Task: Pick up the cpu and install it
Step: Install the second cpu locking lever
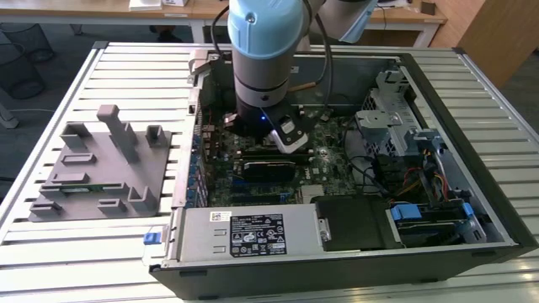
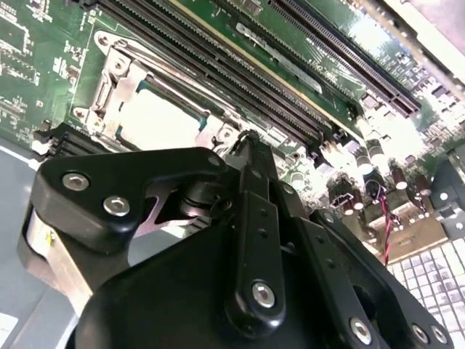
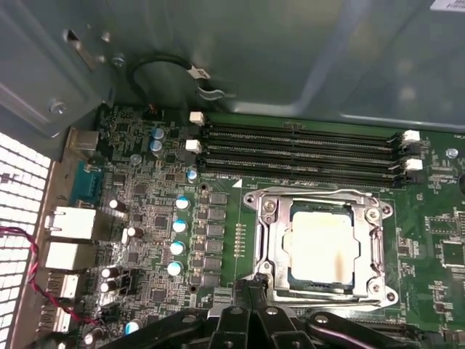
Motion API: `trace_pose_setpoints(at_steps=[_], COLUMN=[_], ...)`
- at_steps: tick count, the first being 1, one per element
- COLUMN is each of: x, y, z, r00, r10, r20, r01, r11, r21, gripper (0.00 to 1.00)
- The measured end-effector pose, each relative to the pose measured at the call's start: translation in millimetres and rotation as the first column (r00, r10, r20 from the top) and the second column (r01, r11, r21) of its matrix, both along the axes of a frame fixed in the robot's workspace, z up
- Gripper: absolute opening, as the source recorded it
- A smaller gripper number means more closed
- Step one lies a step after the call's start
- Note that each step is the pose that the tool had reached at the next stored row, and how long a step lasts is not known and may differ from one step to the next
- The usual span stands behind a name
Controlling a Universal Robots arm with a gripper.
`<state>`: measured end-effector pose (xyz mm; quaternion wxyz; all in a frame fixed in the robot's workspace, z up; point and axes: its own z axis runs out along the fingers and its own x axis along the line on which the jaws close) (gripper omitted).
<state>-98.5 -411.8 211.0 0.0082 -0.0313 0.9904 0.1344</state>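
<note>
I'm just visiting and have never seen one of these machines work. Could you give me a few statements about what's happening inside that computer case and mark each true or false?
1. The small flat square chip with the silvery top, the cpu, lies inside the metal socket frame on the green motherboard. True.
2. The black gripper is carrying the chip high above the grey parts tray. False: it sits low in the open computer case, at the socket's edge, its fingers closed together on nothing.
3. The long black memory slots beside the socket hold no sticks. True.
4. The grey tray sits inside the case. False: it rests on the slatted table, at the exterior view's left.
</note>
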Motion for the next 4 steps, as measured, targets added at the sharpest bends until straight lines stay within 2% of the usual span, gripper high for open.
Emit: trace_pose_setpoints(at_steps=[4], x=[0.0], y=[0.0], z=[5.6], r00=[1.0000], r10=[0.000], r20=[0.0000], r01=[0.000], r11=[1.0000], r21=[0.0000], gripper=[0.11])
